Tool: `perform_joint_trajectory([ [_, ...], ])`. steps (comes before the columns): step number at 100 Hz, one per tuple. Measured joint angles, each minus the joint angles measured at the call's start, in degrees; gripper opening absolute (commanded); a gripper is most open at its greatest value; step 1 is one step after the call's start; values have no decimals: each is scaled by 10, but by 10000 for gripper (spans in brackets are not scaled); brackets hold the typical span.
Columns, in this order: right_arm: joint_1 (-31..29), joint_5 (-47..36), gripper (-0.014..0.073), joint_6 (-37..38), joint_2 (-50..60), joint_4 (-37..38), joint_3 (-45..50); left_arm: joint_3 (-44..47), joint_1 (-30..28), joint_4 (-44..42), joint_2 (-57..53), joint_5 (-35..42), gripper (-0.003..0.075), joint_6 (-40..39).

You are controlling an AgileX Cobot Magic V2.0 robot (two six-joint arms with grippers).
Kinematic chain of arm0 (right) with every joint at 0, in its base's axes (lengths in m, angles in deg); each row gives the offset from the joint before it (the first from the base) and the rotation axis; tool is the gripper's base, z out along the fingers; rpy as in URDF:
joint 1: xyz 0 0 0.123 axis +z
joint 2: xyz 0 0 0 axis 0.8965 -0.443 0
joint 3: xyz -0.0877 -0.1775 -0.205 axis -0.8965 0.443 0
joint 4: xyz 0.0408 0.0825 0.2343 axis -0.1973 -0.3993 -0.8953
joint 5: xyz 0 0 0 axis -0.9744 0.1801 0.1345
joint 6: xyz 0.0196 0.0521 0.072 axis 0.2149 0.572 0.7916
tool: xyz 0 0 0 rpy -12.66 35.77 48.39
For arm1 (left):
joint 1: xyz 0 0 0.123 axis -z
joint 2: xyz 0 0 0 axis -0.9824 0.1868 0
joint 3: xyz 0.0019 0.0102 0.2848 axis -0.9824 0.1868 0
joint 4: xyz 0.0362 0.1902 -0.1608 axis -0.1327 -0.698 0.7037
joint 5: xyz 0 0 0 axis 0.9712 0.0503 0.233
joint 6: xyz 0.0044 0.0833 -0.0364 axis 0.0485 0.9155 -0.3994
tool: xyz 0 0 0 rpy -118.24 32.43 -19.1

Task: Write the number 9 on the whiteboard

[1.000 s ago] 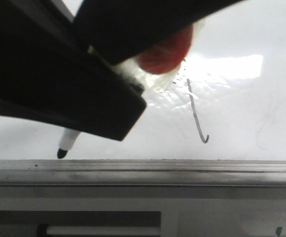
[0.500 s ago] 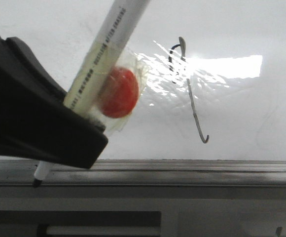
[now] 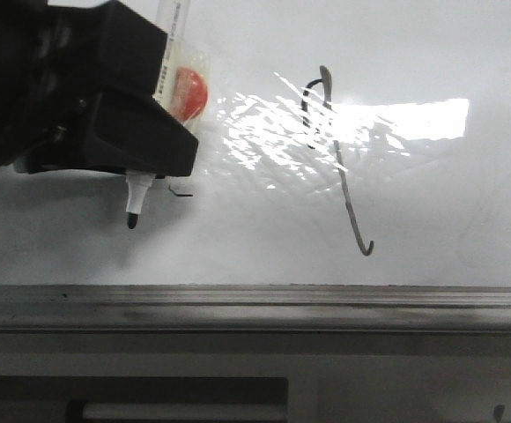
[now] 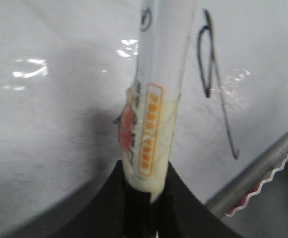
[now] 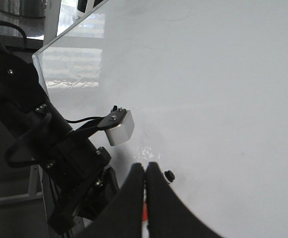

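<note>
The number 9 (image 3: 335, 150) is a thin dark stroke on the whiteboard (image 3: 432, 211), a narrow loop over a long slanted stem with a hook. Well to its left, my left gripper (image 3: 145, 163) is shut on a white marker (image 3: 137, 198) with a red patch taped to it. The marker's black tip points down at the board; whether it touches is not clear. In the left wrist view the marker (image 4: 159, 99) rises from the left gripper (image 4: 146, 183), with the number 9 (image 4: 213, 74) beside it. My right gripper (image 5: 145, 168) is shut and holds nothing, over the whiteboard (image 5: 223, 99).
A grey metal rail (image 3: 255, 304) runs along the board's near edge, seen also as the rail (image 4: 263, 168) in the left wrist view. A tiny dark dash (image 3: 182, 192) sits beside the marker tip. The left arm (image 5: 49, 144) stands close to the right gripper.
The left gripper has carried the marker up from the rail onto the board; its tip moved from the rail to left of the 9. The 9 is unchanged.
</note>
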Motion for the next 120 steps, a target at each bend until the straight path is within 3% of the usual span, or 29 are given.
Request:
perform_joint_trajectory([
  [51, 0, 1, -62, 0, 0, -1, 0, -6, 14, 42, 33, 67, -10, -6],
  [58, 0, 1, -62, 0, 0, -1, 0, -6, 14, 42, 33, 69, 62, -6],
  [71, 0, 1, -62, 1, -2, -1, 0, -6, 15, 42, 34, 74, 307, -7],
  [78, 0, 1, -62, 1, -8, -1, 0, -8, 17, 42, 35, 71, 388, -7],
  [106, 0, 1, -61, 1, -20, -1, 0, -12, 20, 42, 34, 56, 549, -7],
  [120, 0, 1, -60, 1, -19, -1, 0, -11, 20, 42, 8, 83, 554, -7],
])
